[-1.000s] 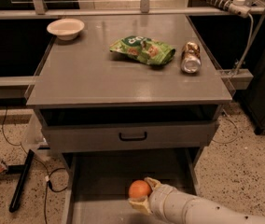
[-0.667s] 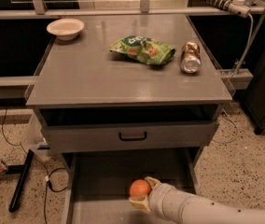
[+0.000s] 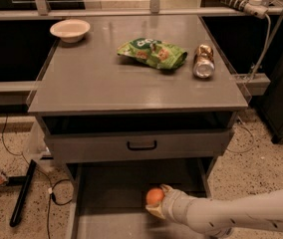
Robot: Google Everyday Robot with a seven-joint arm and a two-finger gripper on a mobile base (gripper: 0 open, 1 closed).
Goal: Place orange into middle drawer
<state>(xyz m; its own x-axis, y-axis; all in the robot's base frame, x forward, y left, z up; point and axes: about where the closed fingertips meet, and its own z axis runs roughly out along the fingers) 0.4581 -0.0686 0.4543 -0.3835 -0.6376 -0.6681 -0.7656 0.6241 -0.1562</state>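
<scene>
The orange (image 3: 154, 196) is round and bright and sits low inside the open middle drawer (image 3: 111, 203), a wide grey drawer pulled out below the cabinet. My gripper (image 3: 157, 205) reaches in from the lower right on a white arm and is at the orange, with its pale fingers beside and under the fruit. I cannot tell whether the orange rests on the drawer floor or hangs just above it.
A closed drawer front with a black handle (image 3: 141, 145) is above the open drawer. On the cabinet top (image 3: 96, 78) lie a white bowl (image 3: 70, 30), a green chip bag (image 3: 152, 53) and a metal can (image 3: 204, 61). Cables and a black stand leg (image 3: 22, 193) lie on the floor at left.
The gripper and orange have moved lower into the drawer, and a little across.
</scene>
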